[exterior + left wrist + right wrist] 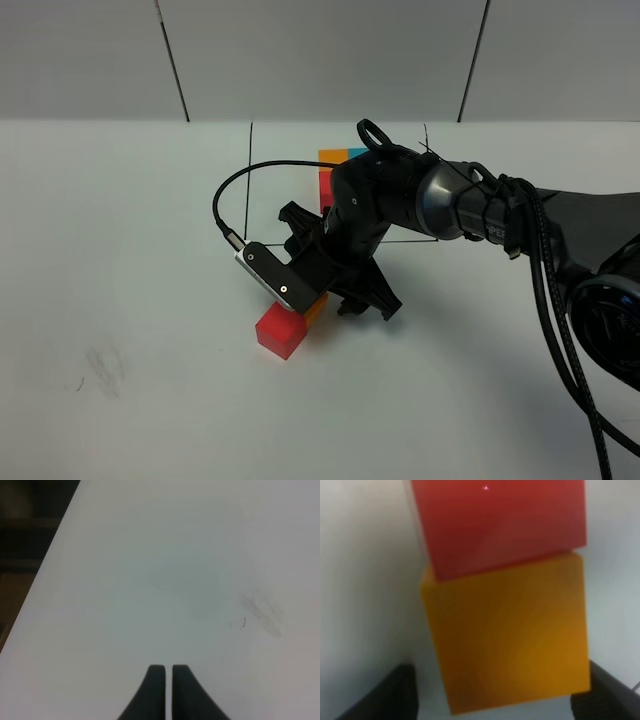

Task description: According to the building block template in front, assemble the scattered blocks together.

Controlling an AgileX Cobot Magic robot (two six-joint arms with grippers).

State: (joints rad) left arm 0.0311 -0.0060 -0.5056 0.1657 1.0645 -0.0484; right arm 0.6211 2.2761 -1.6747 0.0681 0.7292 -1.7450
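Beside red block (280, 331): orange block (316, 308) at 2 o'clock, touching — like the template (327, 187).
Right gripper (502, 695): wide around orange block, not squeezing.
Left gripper (168, 680): closed, empty.

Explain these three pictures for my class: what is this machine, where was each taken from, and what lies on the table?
It is a robot with two arms, each ending in a hand. One camera looks down from above; the other two ride on the wrists. On the white table a red cube touches an orange cube; the coloured template sits behind the right arm. The right hand stands open around the orange cube; the left hand is shut and empty.
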